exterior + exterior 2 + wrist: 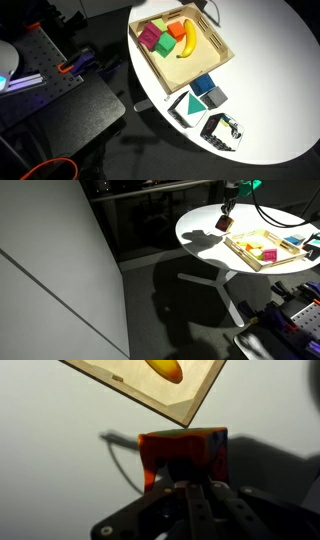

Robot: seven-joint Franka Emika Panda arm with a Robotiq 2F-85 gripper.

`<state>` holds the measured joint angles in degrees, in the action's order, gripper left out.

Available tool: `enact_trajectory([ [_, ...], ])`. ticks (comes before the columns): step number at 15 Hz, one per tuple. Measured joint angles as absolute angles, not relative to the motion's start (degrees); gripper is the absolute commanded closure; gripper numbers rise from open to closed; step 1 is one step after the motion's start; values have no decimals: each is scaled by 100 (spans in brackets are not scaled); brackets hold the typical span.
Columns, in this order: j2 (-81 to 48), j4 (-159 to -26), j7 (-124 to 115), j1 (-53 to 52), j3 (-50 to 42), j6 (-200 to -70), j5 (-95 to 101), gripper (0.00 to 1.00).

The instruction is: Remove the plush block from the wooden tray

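In the wrist view my gripper is shut on the plush block, an orange soft cube with green and dark marks. It hangs above the white table, clear of the wooden tray, whose corner shows at the top. In an exterior view the gripper holds the block above the table, just beside the tray's far left corner. In an exterior view the tray holds a banana, two green blocks, a magenta block and a red-orange piece; the gripper and plush block are outside that picture.
The round white table also carries blue and grey blocks and a black-and-white patterned box beside the tray. The table edge drops to a dark floor. A banana end shows in the tray.
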<state>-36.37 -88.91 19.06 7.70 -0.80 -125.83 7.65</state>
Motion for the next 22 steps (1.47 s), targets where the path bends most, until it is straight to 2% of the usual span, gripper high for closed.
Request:
enact_trajectory([
  [12, -3567, -9631, 2725, 770, 201, -12670, 738, 96],
  [13, -3532, -9732, 2727, 768, 201, -12727, 743, 71],
  [15, -3427, -9959, 2713, 755, 184, -12914, 778, 67],
  [22, -3025, -10537, 1794, 547, -171, -13746, 1000, 11],
])
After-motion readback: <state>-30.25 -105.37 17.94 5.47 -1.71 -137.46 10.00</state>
